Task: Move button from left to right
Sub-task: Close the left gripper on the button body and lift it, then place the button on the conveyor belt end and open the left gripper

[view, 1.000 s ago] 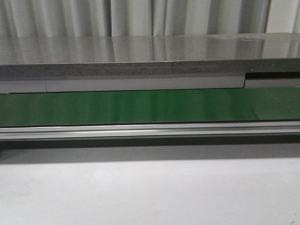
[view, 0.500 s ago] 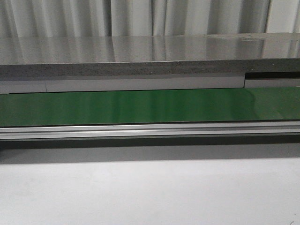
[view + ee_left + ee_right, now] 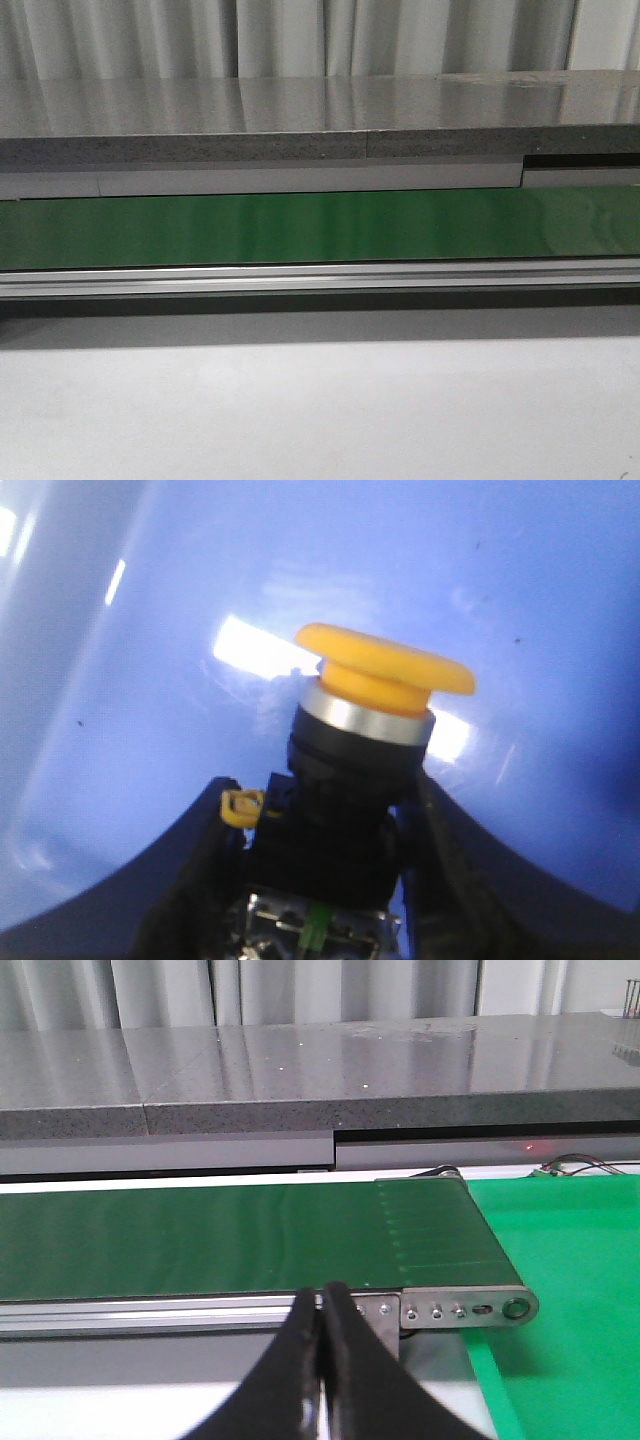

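Observation:
In the left wrist view the button [image 3: 360, 730] fills the middle: a round yellow mushroom cap, a silver ring and a dark blocky body. My left gripper [image 3: 325, 810] is shut on the button's body, one dark finger on each side, over a shiny blue surface [image 3: 150, 630]. In the right wrist view my right gripper [image 3: 322, 1295] is shut and empty, its fingertips pressed together in front of the green conveyor belt [image 3: 200, 1235]. Neither gripper nor the button shows in the front view.
The green conveyor belt [image 3: 300, 225] runs across the front view with an aluminium rail [image 3: 320, 277] before it and a grey stone slab [image 3: 300, 120] behind. The belt's end roller [image 3: 470, 1310] and a green mat [image 3: 570, 1290] lie to the right.

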Tool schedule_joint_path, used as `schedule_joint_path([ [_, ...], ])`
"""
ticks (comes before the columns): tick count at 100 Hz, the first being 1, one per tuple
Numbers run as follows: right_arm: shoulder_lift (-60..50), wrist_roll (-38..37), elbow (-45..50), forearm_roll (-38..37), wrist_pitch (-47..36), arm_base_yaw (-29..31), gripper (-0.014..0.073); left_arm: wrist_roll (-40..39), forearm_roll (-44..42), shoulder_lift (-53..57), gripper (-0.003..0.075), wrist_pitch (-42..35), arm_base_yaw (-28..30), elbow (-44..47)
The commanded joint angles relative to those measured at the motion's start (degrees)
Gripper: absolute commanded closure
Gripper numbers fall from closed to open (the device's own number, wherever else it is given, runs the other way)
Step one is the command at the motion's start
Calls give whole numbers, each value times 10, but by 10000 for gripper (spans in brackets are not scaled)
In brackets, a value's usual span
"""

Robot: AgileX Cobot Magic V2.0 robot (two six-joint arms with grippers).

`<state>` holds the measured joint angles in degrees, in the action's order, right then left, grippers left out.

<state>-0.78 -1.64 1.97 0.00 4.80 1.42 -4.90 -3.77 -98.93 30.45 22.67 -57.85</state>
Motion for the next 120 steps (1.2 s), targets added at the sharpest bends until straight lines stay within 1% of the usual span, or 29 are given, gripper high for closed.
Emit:
schedule_joint_path([
  [1, -7, 0, -14, 0, -42, 2, 662, -1, -2, 56, 741, -23, 0, -13],
  [12, -7, 0, -14, 0, -42, 2, 662, -1, -2, 84, 741, -12, -3, -13],
  [19, -7, 0, -14, 0, -42, 2, 662, -1, -1, 94, 741, -8, -16, -13],
  [44, -7, 0, -14, 0, -42, 2, 662, 30, -1, 98, 741, 6, -103, -13],
  [59, -7, 0, -14, 0, -42, 2, 662, 31, -1, 98, 741, 4, -134, -13],
  [88, -7, 0, -14, 0, -42, 2, 662, 31, 20, 98, 739, -5, -141, -13],
  [105, -7, 0, -14, 0, -42, 2, 662, 31, 28, 97, 734, 1, -145, -31],
  [113, -7, 0, -14, 0, -42, 2, 662, 31, 29, 97, 698, 7, -148, -39],
  [120, -7, 0, -14, 0, -42, 2, 662, 31, 38, 97, 643, 7, -149, -40],
])
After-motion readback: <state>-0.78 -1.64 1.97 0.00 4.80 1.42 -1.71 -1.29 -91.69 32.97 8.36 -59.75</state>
